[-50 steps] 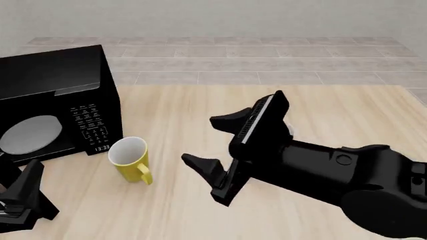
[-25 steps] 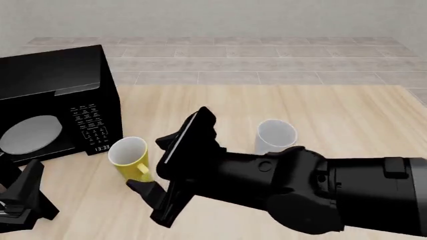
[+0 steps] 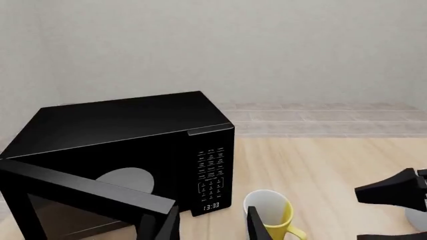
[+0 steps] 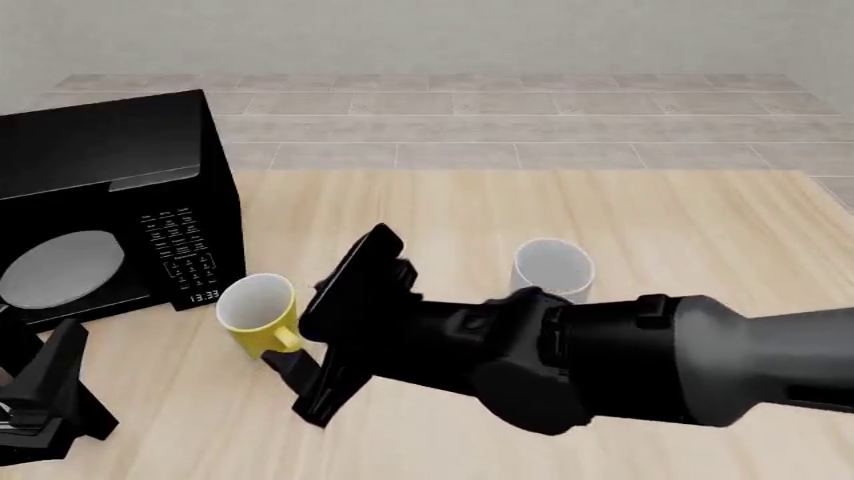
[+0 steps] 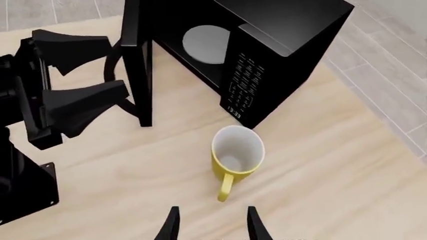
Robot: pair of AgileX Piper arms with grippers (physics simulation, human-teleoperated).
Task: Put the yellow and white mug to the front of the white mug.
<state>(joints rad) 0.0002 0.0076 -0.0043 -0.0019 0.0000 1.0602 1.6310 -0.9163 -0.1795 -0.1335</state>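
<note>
While spread apart and empty, right fingers (image 5: 252, 223) just short of yellow and white mug (image 5: 235, 153), glossy cylinder, curved handle toward them, on wood-grain worktop (image 5: 320, 165).

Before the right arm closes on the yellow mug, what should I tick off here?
1. Yellow and white mug upright, handle toward the right gripper: ok.
2. Right gripper open: ok.
3. Fingers straddling the handle: not ok, they stop short of it.
4. Left gripper open and away from the mug: ok.
5. White mug upright, apart from the yellow one: ok.
6. Microwave door open beside the mug, collision clearance: cannot tell.
</note>
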